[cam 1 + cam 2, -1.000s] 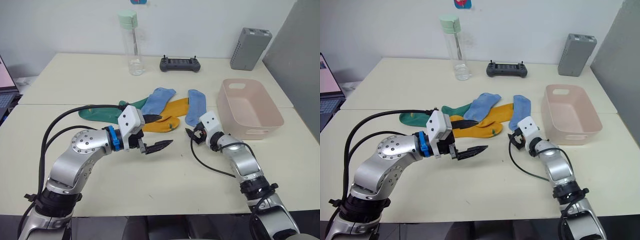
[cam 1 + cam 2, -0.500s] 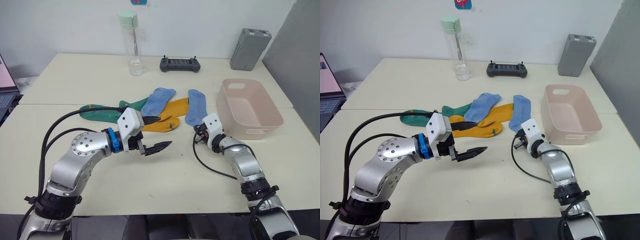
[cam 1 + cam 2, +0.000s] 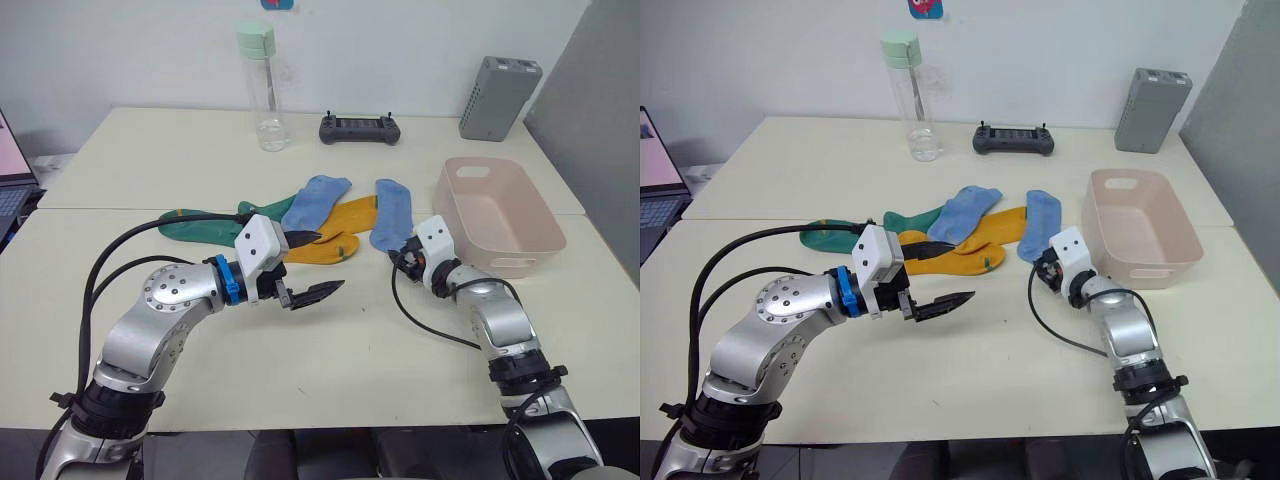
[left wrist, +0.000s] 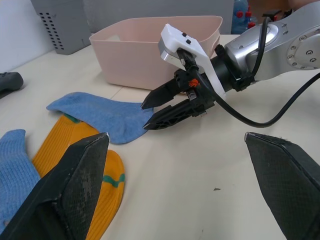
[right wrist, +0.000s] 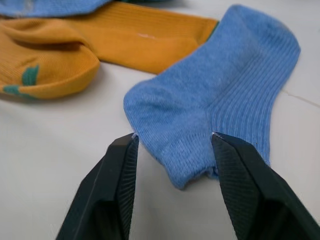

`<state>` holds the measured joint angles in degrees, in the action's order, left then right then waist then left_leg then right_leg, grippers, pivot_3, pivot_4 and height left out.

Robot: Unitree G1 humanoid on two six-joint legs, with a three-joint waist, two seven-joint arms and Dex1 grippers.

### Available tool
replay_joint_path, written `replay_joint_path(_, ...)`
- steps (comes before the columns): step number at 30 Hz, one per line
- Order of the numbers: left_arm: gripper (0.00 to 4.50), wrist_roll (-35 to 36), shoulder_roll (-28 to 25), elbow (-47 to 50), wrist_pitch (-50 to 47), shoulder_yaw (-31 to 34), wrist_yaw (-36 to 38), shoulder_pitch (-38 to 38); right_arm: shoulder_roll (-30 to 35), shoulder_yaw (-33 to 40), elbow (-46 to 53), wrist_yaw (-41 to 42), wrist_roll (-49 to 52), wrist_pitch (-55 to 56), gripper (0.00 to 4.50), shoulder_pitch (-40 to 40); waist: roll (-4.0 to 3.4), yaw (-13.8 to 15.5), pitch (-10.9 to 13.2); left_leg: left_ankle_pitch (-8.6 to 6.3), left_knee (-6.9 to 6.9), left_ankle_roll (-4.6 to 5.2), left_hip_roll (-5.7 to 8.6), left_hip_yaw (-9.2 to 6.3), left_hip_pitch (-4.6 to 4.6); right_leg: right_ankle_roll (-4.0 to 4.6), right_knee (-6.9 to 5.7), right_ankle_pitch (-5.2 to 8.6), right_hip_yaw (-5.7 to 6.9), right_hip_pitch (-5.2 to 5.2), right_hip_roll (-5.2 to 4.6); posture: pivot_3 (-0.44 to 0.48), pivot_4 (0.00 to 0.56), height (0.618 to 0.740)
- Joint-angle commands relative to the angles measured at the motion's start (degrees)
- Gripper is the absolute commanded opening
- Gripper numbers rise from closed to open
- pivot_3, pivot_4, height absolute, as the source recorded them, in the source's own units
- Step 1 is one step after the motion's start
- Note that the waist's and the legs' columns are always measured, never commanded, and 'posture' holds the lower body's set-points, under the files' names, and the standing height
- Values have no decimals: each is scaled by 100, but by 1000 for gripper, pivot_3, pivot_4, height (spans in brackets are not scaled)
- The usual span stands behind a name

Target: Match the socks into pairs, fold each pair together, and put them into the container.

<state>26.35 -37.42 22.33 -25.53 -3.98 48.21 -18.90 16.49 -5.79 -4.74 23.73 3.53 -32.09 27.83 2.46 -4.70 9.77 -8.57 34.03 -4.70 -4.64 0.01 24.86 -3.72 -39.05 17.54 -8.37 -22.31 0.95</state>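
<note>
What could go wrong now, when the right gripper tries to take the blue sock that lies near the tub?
The right gripper is open at the toe end of the blue sock. It may catch only the edge, so the sock could slip out. The sock touches a yellow sock, so pulling it may drag that one along.

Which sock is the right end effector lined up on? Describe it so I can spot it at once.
Start at the pale pink container on the table's right side. Just to its left lies a short light blue sock, alone beside the yellow ones. Unlike the other blue sock, it has the open right end effector at its near end.
</note>
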Motion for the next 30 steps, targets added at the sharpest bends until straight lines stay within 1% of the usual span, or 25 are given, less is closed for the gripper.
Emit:
replay_joint_path(1,4500,0,23,102,108,165,-13,-103,44,49,124,60,62,-254,2377,142,0,0,0,0,0,0,0,0,0,0,0,0,0,0,0,0,150,740)
replay_joint_path(5,4500,-12,37,95,110,158,-32,-111,19,-6,10,48,1,-292,2377,220,0,-1,0,0,0,0,0,0,0,0,1,1,0,0,0,0,150,740)
replay_joint_path(6,4500,-11,41,109,101,158,-45,-109,13,-10,-15,75,16,-295,2212,228,0,-1,0,0,0,0,0,0,0,0,1,1,0,0,0,0,150,740)
replay_joint_path(8,4500,-13,43,128,91,160,-59,-104,1,-14,-72,108,36,-285,1791,234,0,-2,0,0,0,0,0,0,0,0,1,1,0,0,0,0,150,740)
replay_joint_path(13,4500,-21,35,144,85,181,-88,-91,-21,26,-162,136,35,-222,27,269,0,-4,0,0,0,0,0,0,0,0,1,1,0,0,0,0,150,740)
replay_joint_path(17,4500,-9,35,182,63,200,-128,-67,-22,22,-116,333,133,-63,27,286,0,-3,0,0,-1,0,0,0,0,0,1,1,0,0,0,0,150,740)
replay_joint_path(19,4500,37,19,206,7,234,-158,-33,204,-258,183,880,187,-68,27,191,-2,-3,1,0,-1,0,0,0,0,-1,1,1,0,0,0,0,150,740)
replay_joint_path(20,4500,60,-9,218,-28,251,-155,-7,392,-472,467,1381,313,-26,27,85,-3,-3,2,0,-1,0,0,0,0,-1,1,1,0,0,0,0,150,740)
replay_joint_path(23,4500,69,-152,188,-99,269,-35,140,1476,-1088,1652,2910,797,-501,27,-405,-6,27,4,-1,-6,0,1,0,1,-1,3,9,2,0,-1,0,150,740)
replay_joint_path(25,4500,96,-220,170,-132,291,22,218,2097,-1153,2227,3514,1093,-598,27,-692,-8,52,6,-3,-10,0,2,-4,1,-23,5,31,5,1,-2,0,150,740)
replay_joint_path(27,4500,108,-255,168,-193,310,47,254,2727,-1077,2729,4109,1491,-737,27,-1023,-11,77,9,-4,-9,1,3,-3,2,-23,4,36,5,1,-4,0,150,740)
replay_joint_path(28,4500,72,-268,153,-250,294,24,259,3179,-1037,2990,4502,1633,-667,27,-1274,-11,101,11,-5,-9,2,2,-3,1,-24,4,36,6,2,-4,0,150,740)
replay_joint_path(30,4500,19,-231,121,-358,217,-38,242,3851,-968,3278,4927,1726,-536,27,-1658,-11,132,11,-5,-6,2,3,-2,0,-29,5,41,4,2,-5,0,150,740)
